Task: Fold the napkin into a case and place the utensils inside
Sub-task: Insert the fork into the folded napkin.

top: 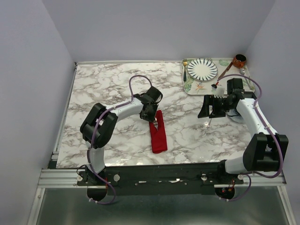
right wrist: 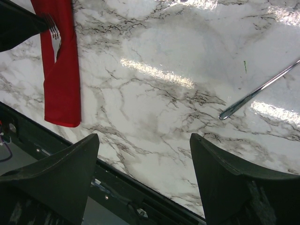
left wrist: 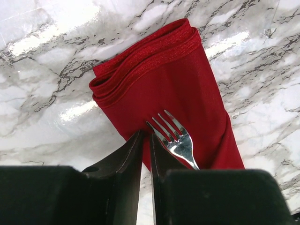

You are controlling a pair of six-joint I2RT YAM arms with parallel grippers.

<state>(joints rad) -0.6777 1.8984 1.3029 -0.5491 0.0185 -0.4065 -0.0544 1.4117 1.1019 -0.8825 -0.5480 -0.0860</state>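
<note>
The napkin lies as a narrow red case [top: 159, 135] in the middle of the table, also in the left wrist view [left wrist: 173, 79] and the right wrist view [right wrist: 61, 75]. A silver fork [left wrist: 180, 143] lies on its far end, tines showing; its handle is tucked into the napkin's fold. It also shows in the top view [top: 155, 124] and the right wrist view [right wrist: 55, 37]. My left gripper [left wrist: 146, 133] is at the case's far end, jaws nearly together, nothing seen between them, the fork just beside the right finger. My right gripper [right wrist: 144, 138] is open and empty above bare marble. A second silver utensil [right wrist: 258, 91] lies to its right.
A tray [top: 191, 85] at the back right holds a striped plate [top: 202, 69], a gold spoon with a dark handle [top: 185, 70] and a brown wooden ladle [top: 238, 60]. The table's near metal rail [right wrist: 70, 159] runs just below the case's near end.
</note>
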